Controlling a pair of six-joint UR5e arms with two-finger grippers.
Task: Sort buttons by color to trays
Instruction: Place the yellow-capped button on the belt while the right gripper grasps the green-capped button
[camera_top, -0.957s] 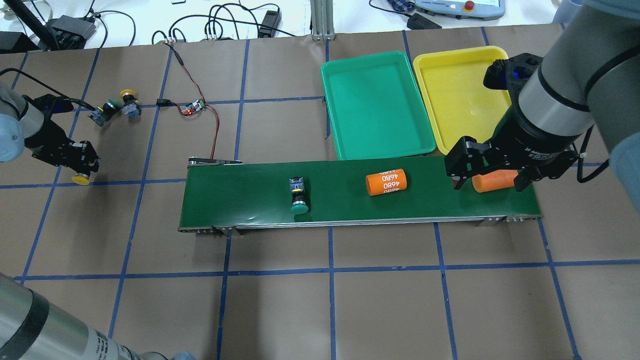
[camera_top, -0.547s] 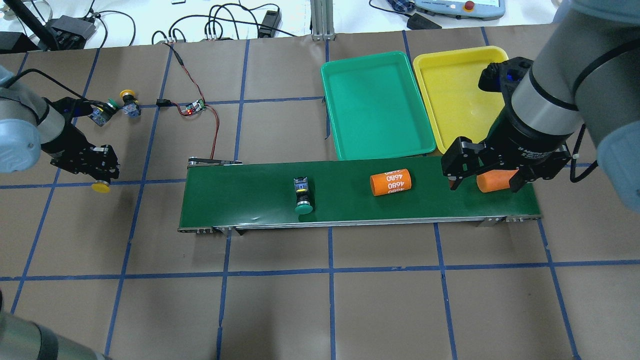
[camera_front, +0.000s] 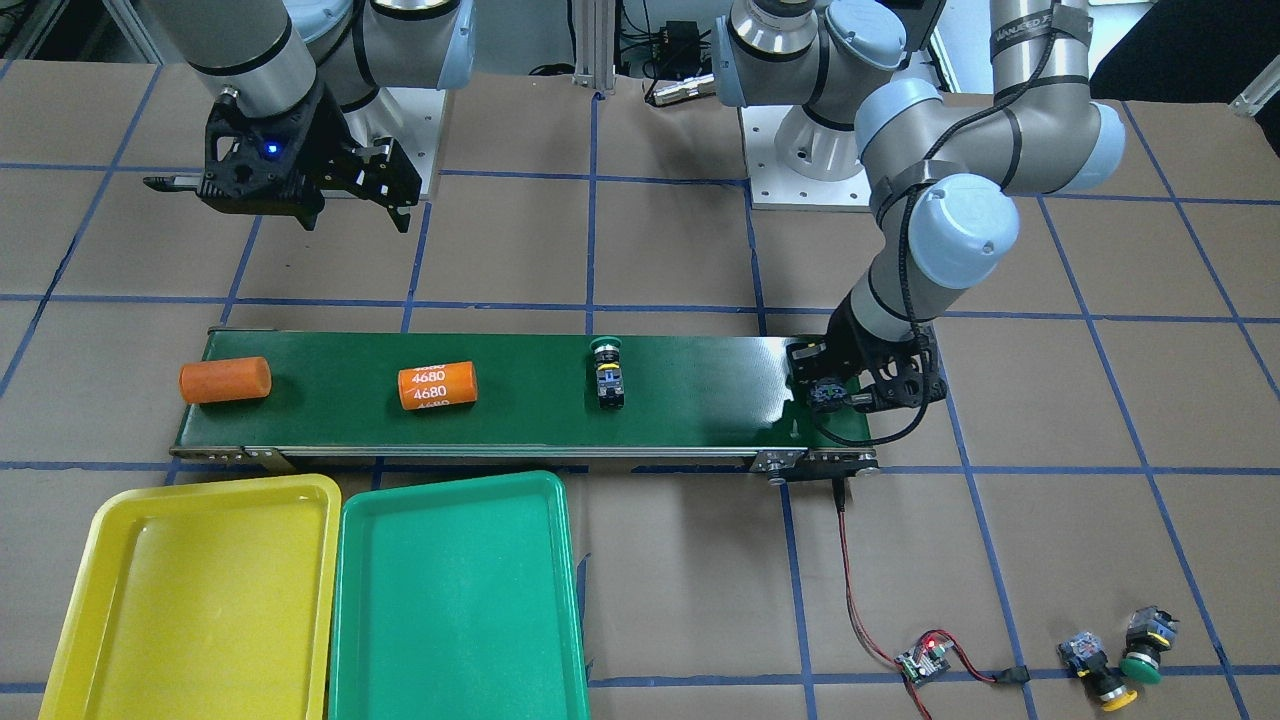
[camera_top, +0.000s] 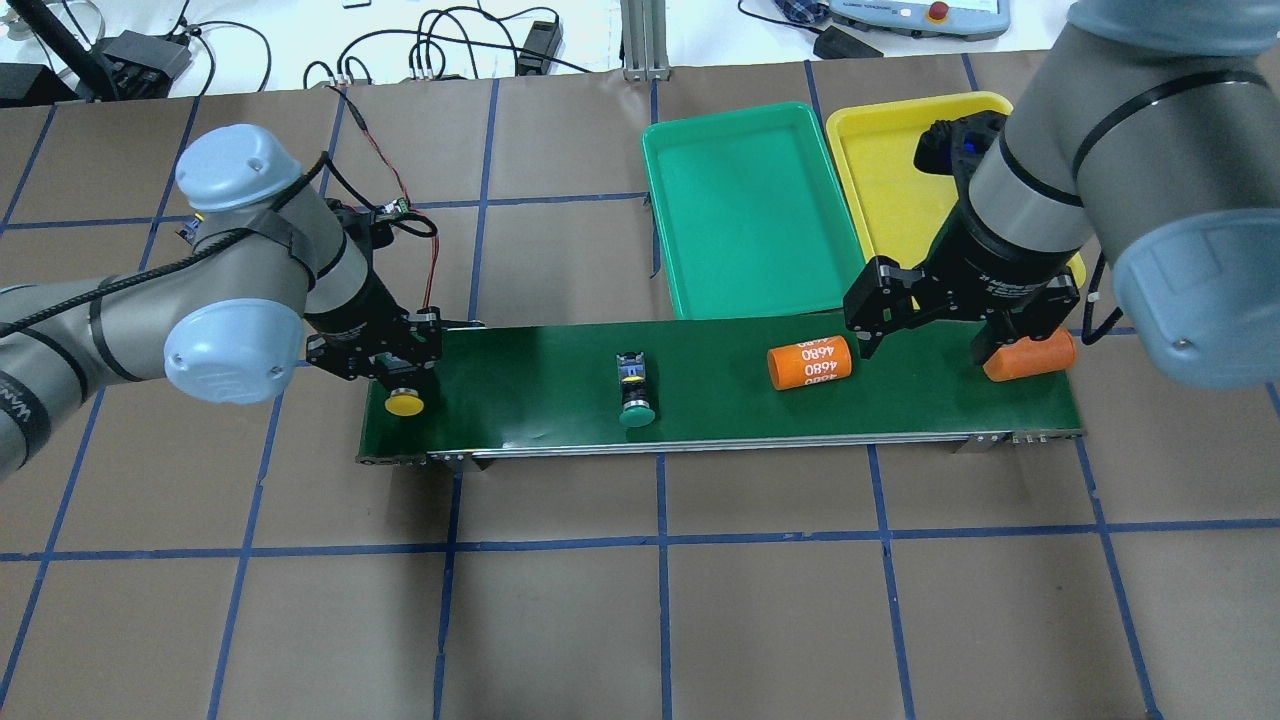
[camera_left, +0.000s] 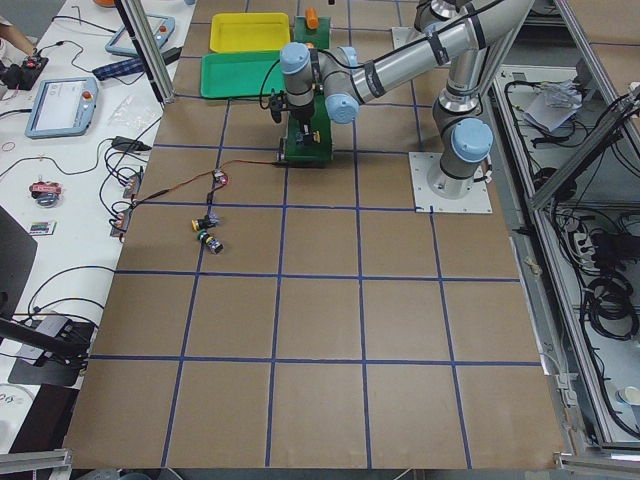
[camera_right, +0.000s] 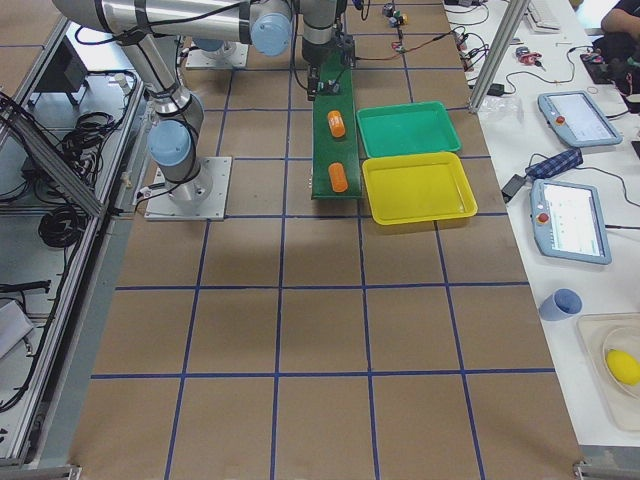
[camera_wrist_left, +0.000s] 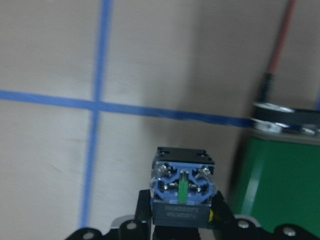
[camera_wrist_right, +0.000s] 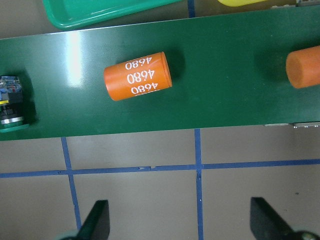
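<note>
**A:** Left arm, status?

**B:** The left gripper (camera_top: 397, 375) is clamped on a small yellow-capped push-button switch with a black body (camera_top: 403, 402). It holds the switch over the end of the long dark-green conveyor belt (camera_top: 540, 385) on the robot's left. Contact with the belt: cannot tell. The wrist view shows the switch's blue terminal block between the fingers.

**A:** Right arm?

**B:** The right gripper (camera_top: 925, 340) hangs spread wide and empty above the belt's other end. It sits between the orange cylinder marked 4680 (camera_top: 810, 362) and the plain orange cylinder (camera_top: 1030, 357).

**A:** Other buttons?

**B:** One green-capped push-button switch (camera_top: 636, 395) lies on its side mid-belt. Two more, one yellow-capped (camera_front: 1097, 672) and one green-capped (camera_front: 1145, 650), lie just beside each other on the brown papered table, well apart from the belt. Neither the shallow yellow plastic tray (camera_top: 890, 180) nor the green plastic tray (camera_top: 750, 210) holds a button.

**A:** Step in hand?

**B:** Probably feeding, that is, setting the yellow one on the belt. Sorting itself looks barely begun.

**A:** Next move?

**B:** Lower until the switch rests, release, lift clear. The right gripper must then pick buttons, not cylinders.
</note>
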